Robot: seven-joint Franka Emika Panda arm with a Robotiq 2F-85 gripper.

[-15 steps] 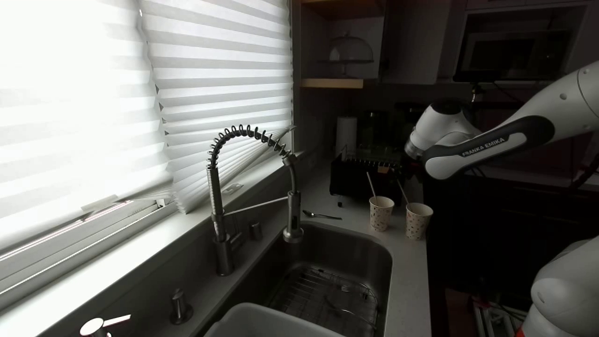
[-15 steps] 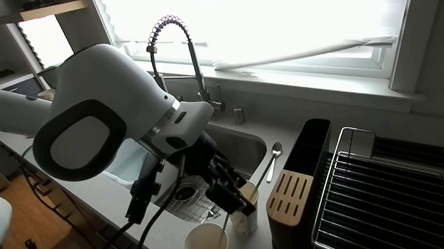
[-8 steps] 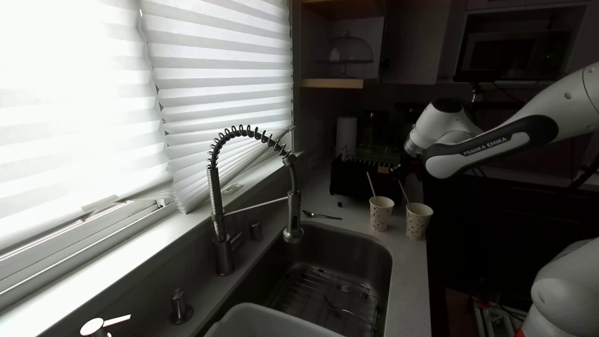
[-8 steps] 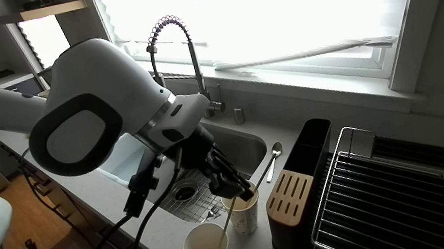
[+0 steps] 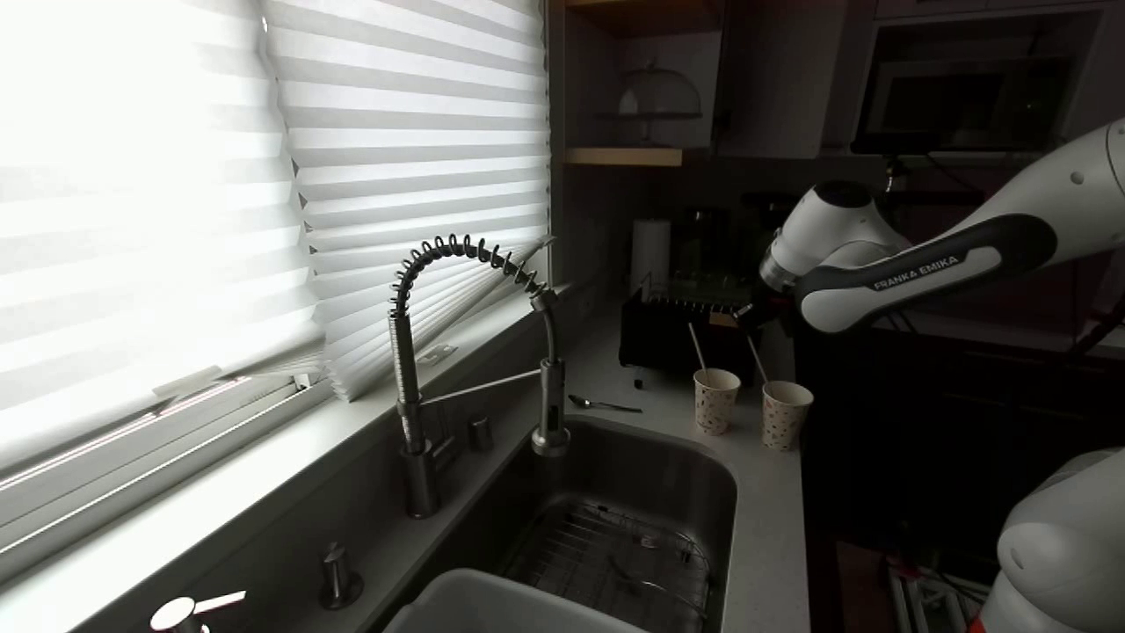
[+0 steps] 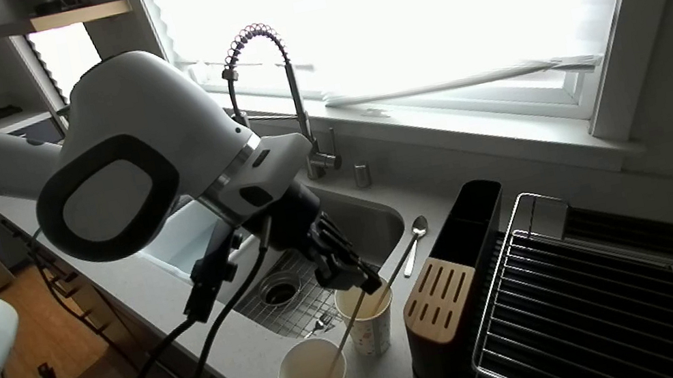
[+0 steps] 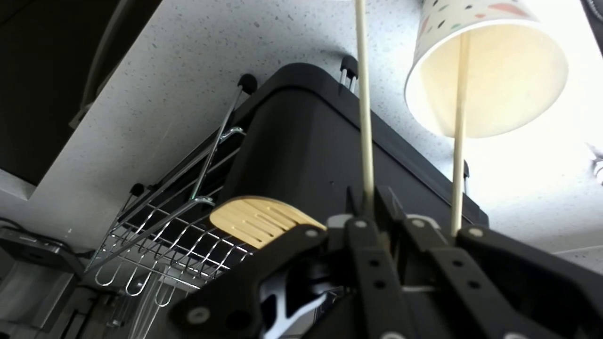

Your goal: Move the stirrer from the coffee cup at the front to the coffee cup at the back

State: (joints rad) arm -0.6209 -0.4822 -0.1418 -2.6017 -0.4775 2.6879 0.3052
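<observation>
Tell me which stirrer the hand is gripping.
The stirrer in the front cup, at the counter's edge: its upper end is in the hand. The other stirrer, in the back cup nearer the spoon, leans clear.

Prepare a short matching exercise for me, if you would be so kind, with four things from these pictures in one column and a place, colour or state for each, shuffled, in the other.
Things
1. Spoon
2. Slotted panel
3. Fingers
4. Faucet

Places, colours and states
A. Closed on a stirrer
B. Rising in an arch beside the sink
C. Lying on the counter
D. Pale wood colour

Right pairs: 1-C, 2-D, 3-A, 4-B
</observation>
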